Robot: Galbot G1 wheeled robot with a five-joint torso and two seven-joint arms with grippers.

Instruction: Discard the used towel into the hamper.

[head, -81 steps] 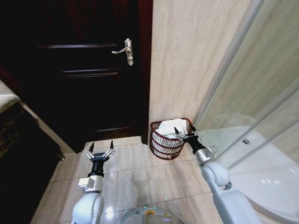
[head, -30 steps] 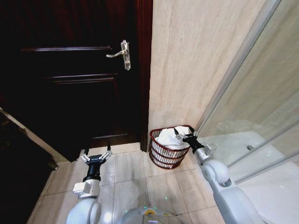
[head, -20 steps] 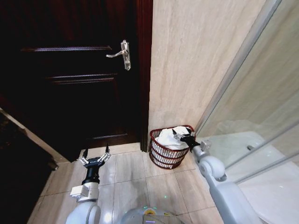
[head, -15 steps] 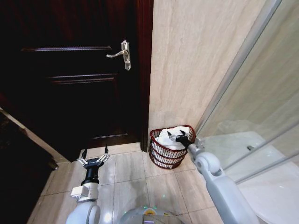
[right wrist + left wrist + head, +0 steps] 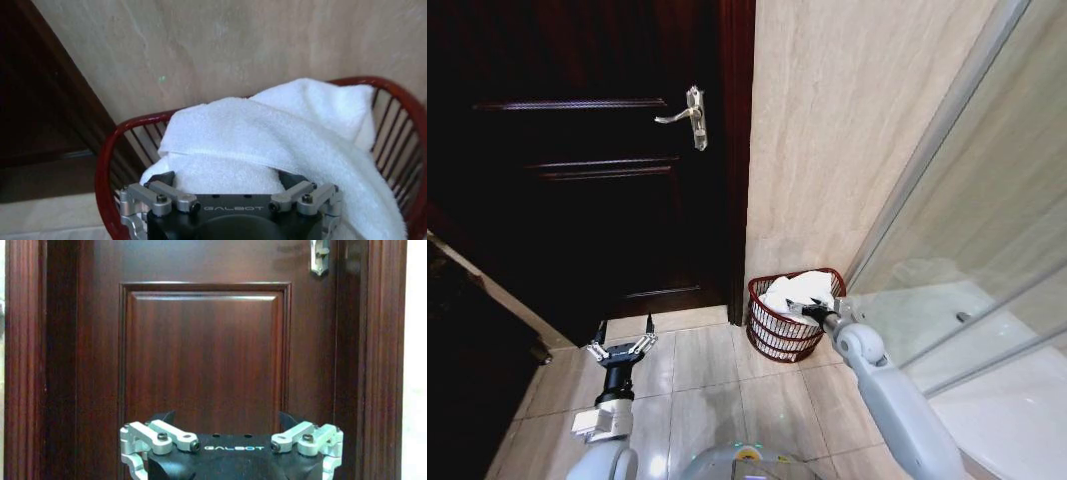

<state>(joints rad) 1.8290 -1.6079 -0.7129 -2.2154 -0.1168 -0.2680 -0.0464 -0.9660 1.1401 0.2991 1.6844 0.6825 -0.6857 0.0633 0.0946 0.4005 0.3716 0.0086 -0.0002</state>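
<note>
There is one hamper [image 5: 791, 317], with one white towel [image 5: 795, 291] in it. One dark door [image 5: 587, 150] carries one handle [image 5: 685, 114]. Two grippers show: left gripper [image 5: 619, 331] and right gripper [image 5: 810, 312].

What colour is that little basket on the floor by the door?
The hamper is dark reddish-brown wire, with a white towel inside. The right wrist view shows it best.

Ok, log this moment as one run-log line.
towel: in hamper by wall | right end effector: open, at towel over hamper rim | left end effector: open, idle above floor facing door
</note>
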